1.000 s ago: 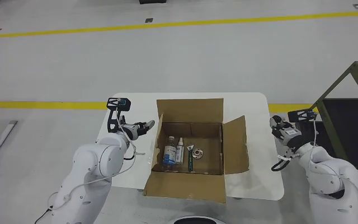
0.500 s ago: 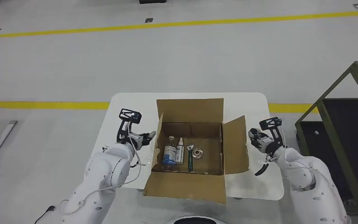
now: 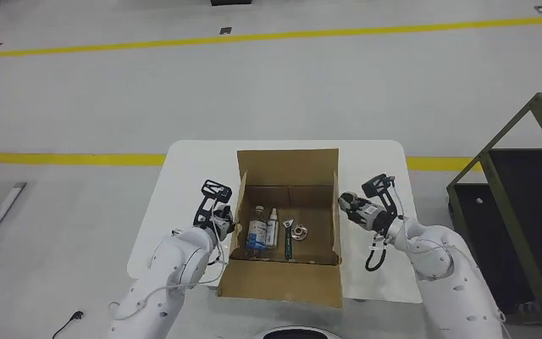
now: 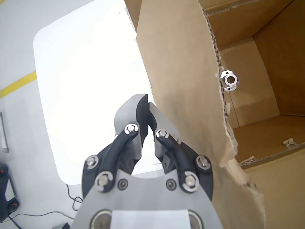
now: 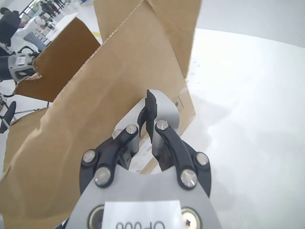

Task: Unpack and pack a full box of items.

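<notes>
Cardboard box [image 3: 288, 176] sits mid white table [image 3: 190, 174], top open, both side flaps upright. On its floor, side by side: blue-label bottle [image 3: 257, 235], small white bottle [image 3: 273, 229], wrench [image 3: 288, 241], metal flange [image 3: 302, 230]. Left gripper [image 3: 226, 215] is just outside the left flap, fingers pressed together, holding nothing. Right gripper [image 3: 347, 203] is just beside the right flap's outer face, fingers together too, nothing held.

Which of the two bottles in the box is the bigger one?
The blue-labelled bottle, nearest the left wall of the box; the slimmer white bottle lies beside it, toward the wrench.
</notes>
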